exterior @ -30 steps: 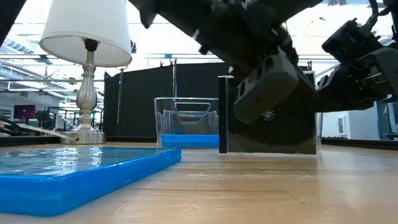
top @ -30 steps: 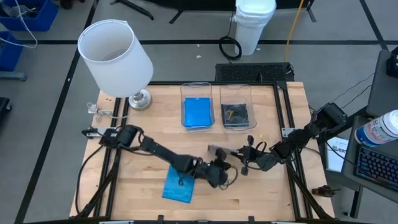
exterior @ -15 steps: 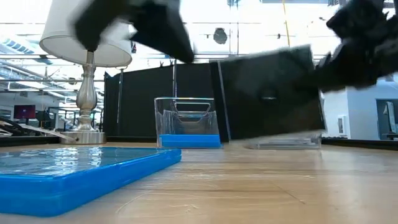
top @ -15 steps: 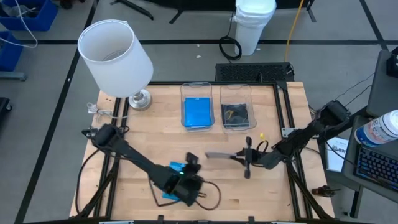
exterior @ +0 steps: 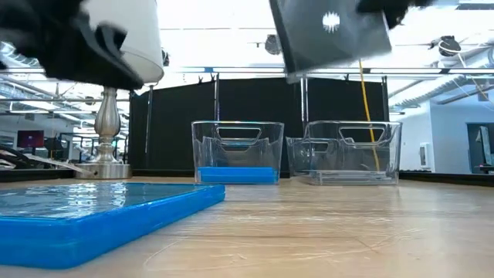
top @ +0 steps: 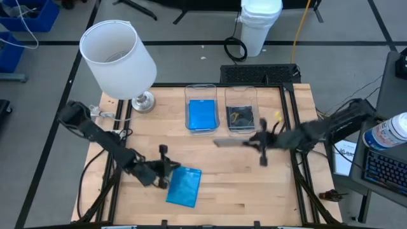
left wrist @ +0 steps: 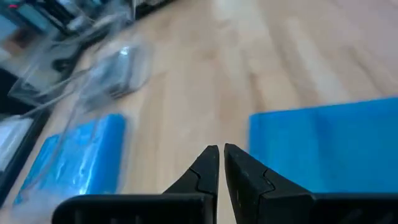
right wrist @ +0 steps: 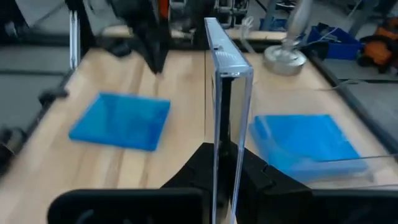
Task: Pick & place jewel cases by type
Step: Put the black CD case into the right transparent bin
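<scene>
A grey/clear jewel case (top: 229,142) with a dark insert is in my right gripper (top: 256,141), above the table in front of the two bins; the low view shows its broad dark face (exterior: 332,31) high up. A bright blue jewel case (top: 184,186) lies flat on the wood near the near edge. My left gripper (top: 163,167) is shut and hovers just left of it, touching nothing. The left bin (top: 201,92) has a blue case (top: 201,116) lying in it. The right bin (top: 241,94) has a dark case (top: 241,116) in it. My right gripper pinches the grey/clear case between its two fingers (right wrist: 194,167), one on each broad face, at the case's right-hand end (right wrist: 224,146). The fingers come level from the table's right. The case stands on edge, slightly tilted and lifted clear of the table.
A table lamp with a white shade (top: 117,58) stands at the far left corner, its base (top: 142,102) next to the left bin. Bare wood (top: 254,191) lies between the blue case and the right edge. A black frame (top: 289,114) runs along the table's sides.
My left gripper has drawn back from the table's middle, passing over the blue case toward the left edge. My right gripper has risen and moved toward the bins, lifting the grey case, which stood on edge on the table, clear of the wood.
</scene>
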Motion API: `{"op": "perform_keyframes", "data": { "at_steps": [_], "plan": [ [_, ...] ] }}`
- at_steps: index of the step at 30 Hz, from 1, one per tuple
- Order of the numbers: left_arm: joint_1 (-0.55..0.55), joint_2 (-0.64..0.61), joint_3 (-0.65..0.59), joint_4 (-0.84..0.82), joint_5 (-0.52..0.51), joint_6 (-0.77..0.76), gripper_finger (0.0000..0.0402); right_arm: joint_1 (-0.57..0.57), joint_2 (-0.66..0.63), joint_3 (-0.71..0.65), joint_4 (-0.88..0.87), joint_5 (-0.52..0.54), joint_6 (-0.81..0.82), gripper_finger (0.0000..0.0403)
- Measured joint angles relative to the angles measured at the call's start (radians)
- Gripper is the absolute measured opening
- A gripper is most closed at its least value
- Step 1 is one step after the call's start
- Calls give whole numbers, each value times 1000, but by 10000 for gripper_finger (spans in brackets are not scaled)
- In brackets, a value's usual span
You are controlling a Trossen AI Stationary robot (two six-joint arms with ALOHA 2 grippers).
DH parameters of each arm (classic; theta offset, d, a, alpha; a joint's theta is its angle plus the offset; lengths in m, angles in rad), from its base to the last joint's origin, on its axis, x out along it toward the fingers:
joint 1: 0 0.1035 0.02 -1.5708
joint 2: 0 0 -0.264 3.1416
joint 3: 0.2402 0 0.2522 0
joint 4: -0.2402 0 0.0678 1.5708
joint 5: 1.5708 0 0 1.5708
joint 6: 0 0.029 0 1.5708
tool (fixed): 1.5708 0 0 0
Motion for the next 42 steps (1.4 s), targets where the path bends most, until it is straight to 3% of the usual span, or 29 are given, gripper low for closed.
{"op": "perform_keyframes", "data": {
  "at_steps": [4,9,12,19,26,35,42],
  "plan": [
    [37,-56,-173,161,-45,-57,35,-155,-94,199,-248,-120,39,18],
    [90,-56,-284,322,-53,-56,35,-400,-75,446,-600,-84,137,24],
    [116,-56,-291,327,-53,-55,35,-569,-37,493,-638,-239,140,17],
    [145,-56,-290,347,-22,-29,35,-906,89,466,-634,-631,169,27],
    [144,-56,-290,338,-8,-3,35,-1078,236,398,-570,-804,153,17],
    [143,-56,-290,324,7,26,35,-1186,333,315,-533,-835,186,37],
    [143,-56,-289,266,41,12,35,-1193,371,140,-302,-941,272,18]
  ]
}}
